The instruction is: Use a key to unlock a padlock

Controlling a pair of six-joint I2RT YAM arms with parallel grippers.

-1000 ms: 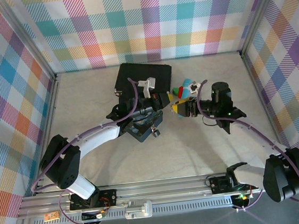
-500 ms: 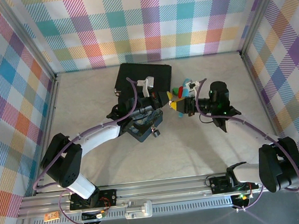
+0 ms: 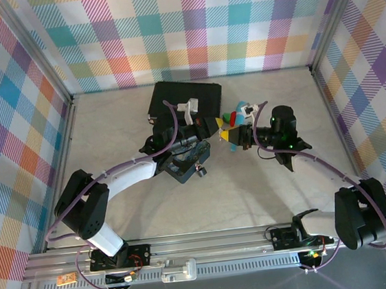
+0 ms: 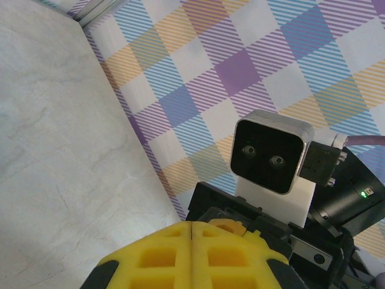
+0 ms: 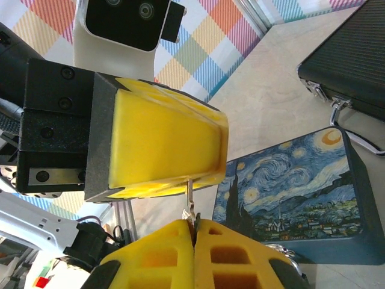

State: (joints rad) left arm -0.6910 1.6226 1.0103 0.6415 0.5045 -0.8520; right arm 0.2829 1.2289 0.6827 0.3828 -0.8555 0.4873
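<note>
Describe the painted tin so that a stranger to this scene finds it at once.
Look for the black case with metal latches. Beside it lies the tin, a flat box. Unlike the plain case, its lid shows a blue night sky with yellow swirls and a moon.

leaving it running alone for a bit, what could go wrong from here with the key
1. The right gripper pinches only the thin end of the key, so it may slip or twist once the left gripper lets go.
2. Both grippers look shut with it between them; pulling apart could bend it.
</note>
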